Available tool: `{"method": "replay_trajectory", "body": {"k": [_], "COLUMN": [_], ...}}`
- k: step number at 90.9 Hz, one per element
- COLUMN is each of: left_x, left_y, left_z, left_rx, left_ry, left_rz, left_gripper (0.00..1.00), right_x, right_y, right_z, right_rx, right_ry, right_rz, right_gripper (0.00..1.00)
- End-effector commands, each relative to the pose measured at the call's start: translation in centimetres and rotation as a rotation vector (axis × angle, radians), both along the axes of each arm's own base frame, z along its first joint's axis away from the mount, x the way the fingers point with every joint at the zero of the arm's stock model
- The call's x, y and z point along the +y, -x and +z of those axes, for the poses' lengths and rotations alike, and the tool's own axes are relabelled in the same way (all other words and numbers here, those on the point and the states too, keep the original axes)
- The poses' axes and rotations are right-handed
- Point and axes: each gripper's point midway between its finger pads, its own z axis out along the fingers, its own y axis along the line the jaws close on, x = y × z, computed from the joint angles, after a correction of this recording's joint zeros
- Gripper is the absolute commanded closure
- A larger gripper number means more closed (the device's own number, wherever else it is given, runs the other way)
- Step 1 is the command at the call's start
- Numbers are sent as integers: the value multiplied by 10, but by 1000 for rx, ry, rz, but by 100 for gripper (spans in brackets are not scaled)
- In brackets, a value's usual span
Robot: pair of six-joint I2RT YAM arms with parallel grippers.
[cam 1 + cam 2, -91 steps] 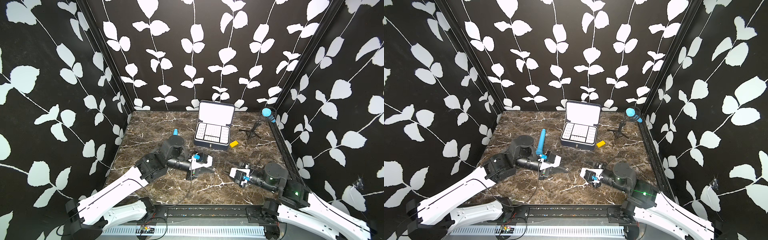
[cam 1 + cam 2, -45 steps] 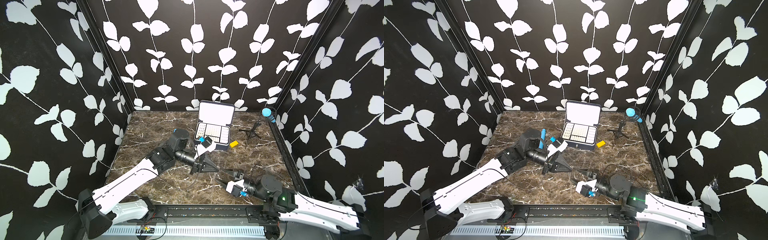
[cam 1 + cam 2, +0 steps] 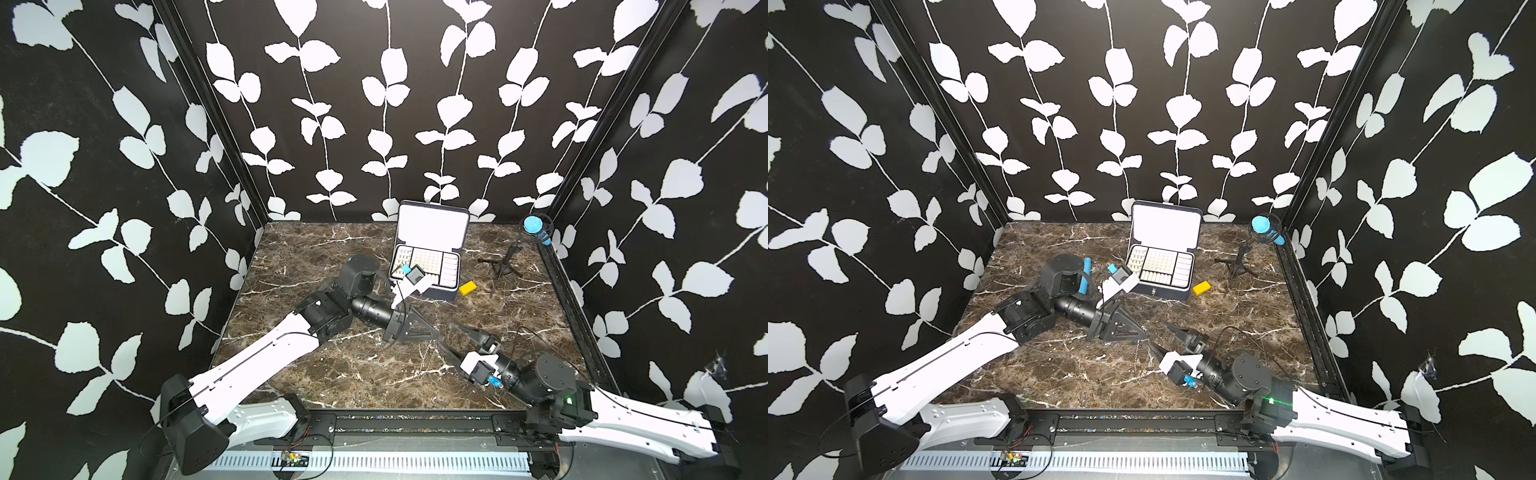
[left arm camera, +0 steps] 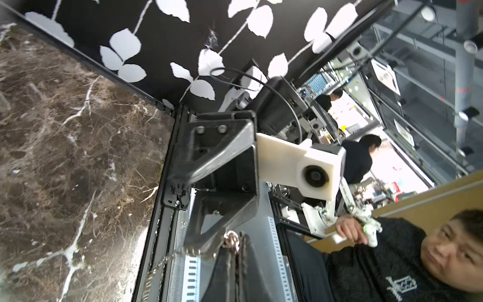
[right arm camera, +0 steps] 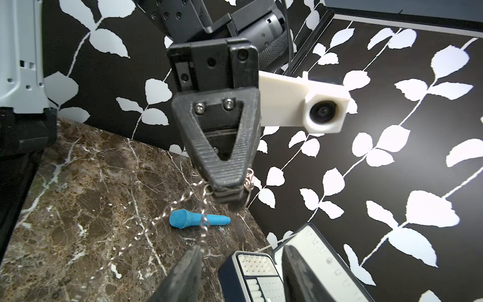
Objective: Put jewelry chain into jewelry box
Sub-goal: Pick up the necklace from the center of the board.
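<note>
Held high above the table [image 3: 332, 374], the left fingers [image 5: 222, 162] now point sideways over its middle, pinching the jewelry chain [image 5: 203, 231], which dangles from their tips toward the table. The right fingers [image 5: 183, 277] stand spread just beside those tips, nearer the front edge. The jewelry box [image 3: 432, 226] sits open near the back edge.

The jewelry chain [image 5: 203, 227], thin silvery twisted links, hangs pinched in the closed tips of the left gripper [image 5: 230, 194] above the middle of the worktop [image 3: 332, 374], two strands drooping. The jewelry box [image 3: 432, 228], dark navy, stands open near the rear edge, its white-lined lid upright and its compartmented tray showing
</note>
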Motion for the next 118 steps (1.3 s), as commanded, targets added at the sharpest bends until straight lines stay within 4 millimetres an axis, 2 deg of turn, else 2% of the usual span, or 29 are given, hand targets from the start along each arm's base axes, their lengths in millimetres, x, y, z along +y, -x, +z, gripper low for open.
{"method": "replay_trajectory", "body": {"k": [1, 19, 32, 50, 75, 93, 118], "left_x": [4, 2, 2, 6, 5, 5, 6], "left_y": [-2, -3, 2, 7, 6, 6, 6], "left_z": [9, 7, 11, 8, 0, -1, -4], "left_rx": [84, 190, 211, 206, 219, 212, 209], "left_ry": [-44, -82, -77, -83, -107, -108, -118], "left_rz": [40, 3, -36, -60, -59, -59, -58], "left_gripper": [100, 100, 100, 100, 100, 100, 100], "right_x": [0, 6, 0, 6, 17, 16, 17], "right_y": [2, 7, -4, -8, -6, -9, -9], "right_z": [-2, -6, 6, 1, 9, 15, 20], "right_rx": [51, 110, 167, 165, 147, 139, 132], "right_ry": [-25, -61, -196, -172, -185, -211, -227], "right_rz": [14, 62, 14, -4, 24, 8, 12], "right_gripper": [45, 44, 44, 51, 57, 65, 68]}}
